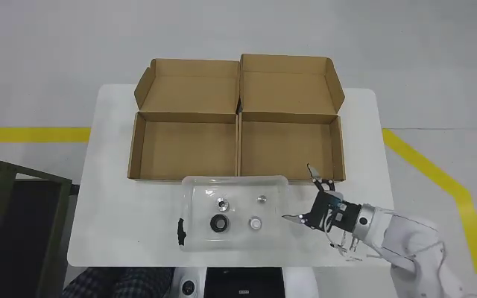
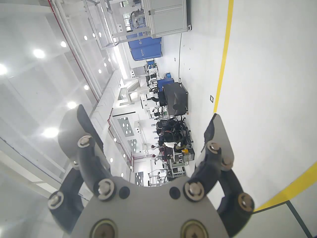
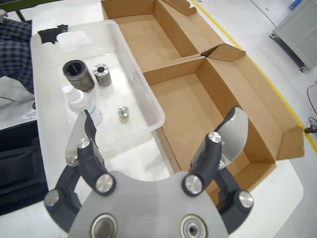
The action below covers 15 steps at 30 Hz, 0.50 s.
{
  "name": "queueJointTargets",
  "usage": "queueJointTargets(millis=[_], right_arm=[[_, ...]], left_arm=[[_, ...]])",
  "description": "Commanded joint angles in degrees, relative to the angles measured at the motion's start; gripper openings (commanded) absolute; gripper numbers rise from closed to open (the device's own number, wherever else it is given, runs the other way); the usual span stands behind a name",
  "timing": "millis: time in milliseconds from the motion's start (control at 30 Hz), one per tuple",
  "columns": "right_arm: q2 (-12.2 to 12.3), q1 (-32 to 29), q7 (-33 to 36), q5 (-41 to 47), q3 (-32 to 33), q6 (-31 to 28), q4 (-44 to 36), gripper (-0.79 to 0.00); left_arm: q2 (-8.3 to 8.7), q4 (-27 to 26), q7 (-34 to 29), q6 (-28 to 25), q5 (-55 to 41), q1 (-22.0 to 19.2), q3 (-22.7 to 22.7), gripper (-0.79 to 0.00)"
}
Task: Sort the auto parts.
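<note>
Clear plastic tray (image 1: pixel 186 216) sits mid-way along the near edge of the white tabletop (image 1: pixel 112 149), w/ two open brown cardboard boxes, left box (image 1: pixel 186 149) and right box (image 1: pixel 287 149), side by side just behind it and filling the far half. Both lids are folded back and the floors are bare, prob. so parts can be dropped straight in, one type per box. No sorting has been done yet: all 4 items are in the tray, upright and apart from each other, which leaves room for a finger either side. The dark cylindrical bushing w/ open bore (image 1: pixel 219 223) is at the tray's near left. The smaller grey metal cylinder w/ centre hole (image 1: pixel 222 203) is just behind it. The small clear bottle w/ white cap (image 1: pixel 256 223) is near right, and the tiny silver-topped fitting (image 1: pixel 261 199) is far right. A black tape scrap (image 1: pixel 179 229) is on the tray's left end. The right gripper (image 3: pixel 160 112) hangs just beside the tray's right end, twd the tabletop's near right corner. Its fingers are spread wide and hold nothing, and it is angled at the tray, so it looks set for a first pick, the bottle or fitting being closest. The left gripper (image 2: pixel 148 113) is also spread and empty and points off into the room, likely parked clear.
</note>
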Motion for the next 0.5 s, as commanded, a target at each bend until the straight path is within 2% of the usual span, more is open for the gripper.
queueJointTargets(millis=[0, 467], right_arm=[[0.1, 0.9, 1.8, 1.1, -1.3, -1.3, 0.2, 0.0], [0.6, 6.5, 12.7, 3.8, -13.1, -2.9, 2.2, 0.0]], left_arm=[[0.0, 0.0, 0.0, 0.0, 0.0, 0.0, 0.0, 0.0], [0.0, 0.0, 0.0, 0.0, 0.0, 0.0, 0.0, 0.0]])
